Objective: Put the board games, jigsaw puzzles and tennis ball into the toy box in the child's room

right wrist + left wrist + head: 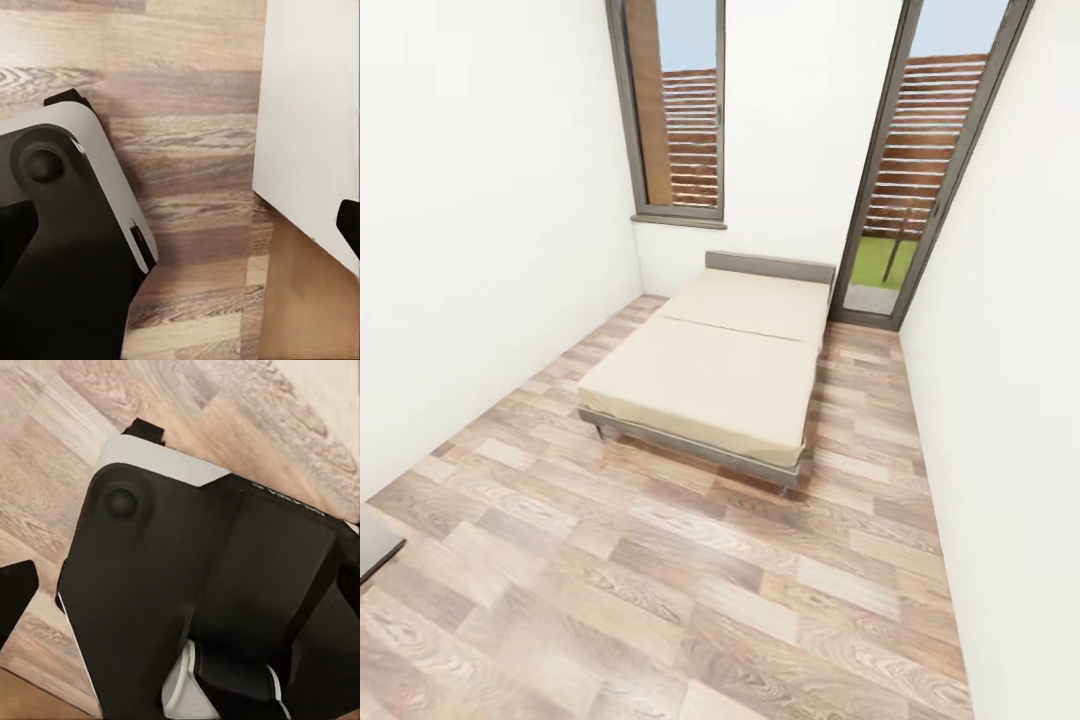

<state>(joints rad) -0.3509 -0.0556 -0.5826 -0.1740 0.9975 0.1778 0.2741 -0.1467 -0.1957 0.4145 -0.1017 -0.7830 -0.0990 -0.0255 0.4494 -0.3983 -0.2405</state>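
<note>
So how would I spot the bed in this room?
Look to the far white wall between the tall window and the glass door. On the wood-plank floor before it stands the bed: low, bare beige mattress, grey frame, low headboard.

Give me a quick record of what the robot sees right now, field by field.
room: white walls, wood-plank floor
bed: beige mattress, grey frame, low headboard, nothing visible on top
behind bed: tall window and glass door, slatted fence outside
table: dark corner at the head view's left edge may be it
task toys: none in view
fingers: cannot tell open or shut
</note>
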